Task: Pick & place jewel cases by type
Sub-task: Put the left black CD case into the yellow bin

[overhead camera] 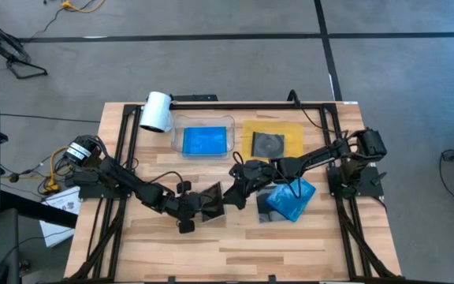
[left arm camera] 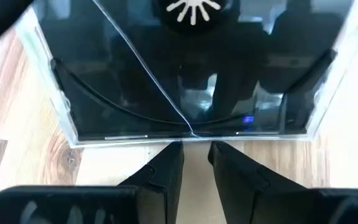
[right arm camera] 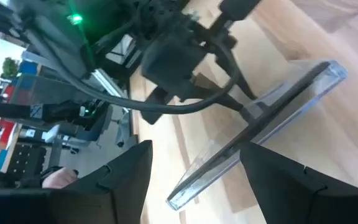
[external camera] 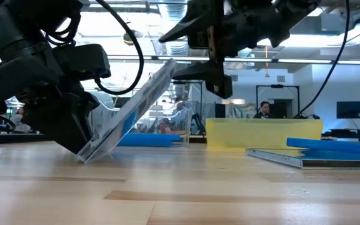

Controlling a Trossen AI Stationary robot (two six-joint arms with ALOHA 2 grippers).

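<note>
While its lower edge rests on the wooden table [overhead camera: 172, 252], a grey-clear jewel case [external camera: 130, 112] stands tilted at the near middle of the surface, pinched at that low edge by the left gripper [overhead camera: 198, 207], whose two dark fingers [left arm camera: 166, 174] close on the case's rim in the left wrist view. Just beside it, the right gripper [overhead camera: 239, 185] hovers over the raised upper edge with its fingers [right arm camera: 129, 168] spread wide, one on each side of the slanted case and not touching it. Farther right, a blue jewel case [overhead camera: 292, 199] lies flat on top of another grey-clear case [overhead camera: 263, 214]. Beyond these, toward the far edge, the clear tray [overhead camera: 203, 124] holds a blue case [overhead camera: 205, 142], and the yellow tray [overhead camera: 290, 134] beside it holds a grey-clear case with a dark disc [overhead camera: 268, 144]. A white roll [overhead camera: 156, 111] lies at the far left corner.
</note>
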